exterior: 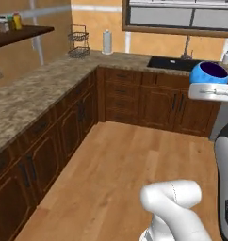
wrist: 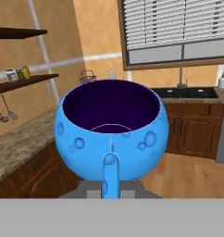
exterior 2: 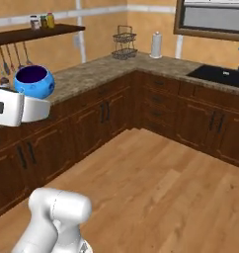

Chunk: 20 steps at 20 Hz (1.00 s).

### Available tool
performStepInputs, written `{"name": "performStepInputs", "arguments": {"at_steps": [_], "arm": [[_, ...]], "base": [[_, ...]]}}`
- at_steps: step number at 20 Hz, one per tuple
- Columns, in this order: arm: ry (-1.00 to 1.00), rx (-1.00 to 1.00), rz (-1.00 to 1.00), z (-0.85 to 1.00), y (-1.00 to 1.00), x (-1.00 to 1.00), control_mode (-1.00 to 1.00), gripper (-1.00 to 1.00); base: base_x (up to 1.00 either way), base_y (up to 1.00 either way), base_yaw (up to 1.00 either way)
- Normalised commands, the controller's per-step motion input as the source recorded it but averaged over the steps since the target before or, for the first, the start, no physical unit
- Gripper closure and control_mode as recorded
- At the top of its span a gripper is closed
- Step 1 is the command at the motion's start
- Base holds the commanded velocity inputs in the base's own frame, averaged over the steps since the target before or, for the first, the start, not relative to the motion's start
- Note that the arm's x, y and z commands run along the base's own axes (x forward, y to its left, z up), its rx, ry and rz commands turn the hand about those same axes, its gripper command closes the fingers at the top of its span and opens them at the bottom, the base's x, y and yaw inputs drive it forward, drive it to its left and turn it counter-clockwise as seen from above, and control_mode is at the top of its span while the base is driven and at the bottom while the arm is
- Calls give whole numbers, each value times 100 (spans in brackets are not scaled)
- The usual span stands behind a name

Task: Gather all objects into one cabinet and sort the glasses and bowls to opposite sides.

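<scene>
The granite worktop [exterior: 36, 89] runs along the left wall and bends at the corner toward the black sink [exterior: 175, 62], with dark drawer cabinets [exterior 2: 161, 104] beneath it and bare wooden floor [exterior 2: 156, 183] in front. A wall shelf [exterior 2: 37, 33] carries a few small jars. In the corner stand a wire rack [exterior: 79, 41] and a white paper roll [exterior: 107, 42]. A blue cup [wrist: 111, 134] (spotted outside, dark inside) is carried upright in mid-air, well above the floor and clear of the worktop. The end effector [wrist: 111, 187] is pinched on the blue cup's handle, its rim level.
</scene>
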Motion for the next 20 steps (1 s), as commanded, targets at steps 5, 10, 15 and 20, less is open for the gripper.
{"name": "performStepInputs", "arguments": {"at_steps": [5,10,15,20], "arm": [[0,0,0,0,0,0,100,100],[0,0,0,0,0,0,100,100],[0,0,0,0,0,0,100,100],[0,0,0,0,0,0,100,100]], "base": [[0,-99,-70],[-1,-100,-62],[16,-83,-20],[22,-100,-1]]}}
